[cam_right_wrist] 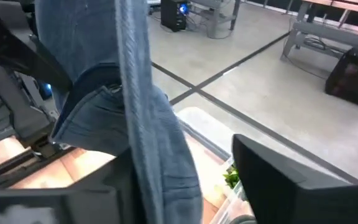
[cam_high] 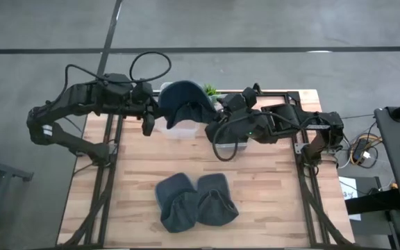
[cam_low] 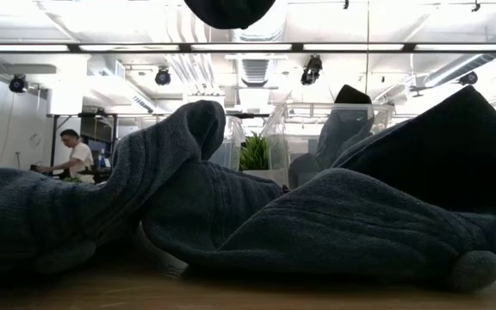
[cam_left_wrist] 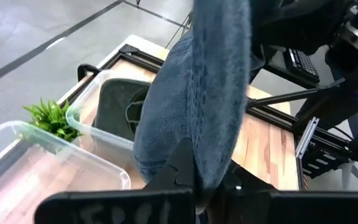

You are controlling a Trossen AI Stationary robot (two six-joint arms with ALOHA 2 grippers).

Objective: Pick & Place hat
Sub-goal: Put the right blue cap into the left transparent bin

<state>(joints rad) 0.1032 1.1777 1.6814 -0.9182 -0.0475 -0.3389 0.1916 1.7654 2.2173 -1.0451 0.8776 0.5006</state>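
A dark blue cap (cam_high: pixel 185 103) hangs in the air over the clear bins at the table's far middle; its bottom also shows in the low view (cam_low: pixel 231 10). My left gripper (cam_high: pixel 148 119) is at the cap's left side and shut on it. My right gripper (cam_high: pixel 216 129) is at the cap's right side. Its fingers stand open around the cap's cloth (cam_right_wrist: pixel 157 155), with a gap between the cloth and one finger (cam_right_wrist: pixel 272 174). Two more dark caps (cam_high: pixel 176 203) (cam_high: pixel 217 201) lie on the table near its front middle. My left gripper pinches the cap's cloth (cam_left_wrist: pixel 211 149) between its two fingers, at the cap's left side (cam_high: pixel 160 113). The fingers come at it roughly level from the table's left. The cap is lifted clear of the table and the bins. One layer or several, I cannot tell. My right gripper: I cannot tell whether a finger touches the cloth.
Two clear plastic bins (cam_left_wrist: pixel 98 93) (cam_left_wrist: pixel 36 168) stand below the cap at the far edge; one holds a dark hat (cam_left_wrist: pixel 120 109). A small green plant (cam_left_wrist: pixel 51 118) stands beside them. A person sits in the room beyond the table (cam_low: pixel 74 157).
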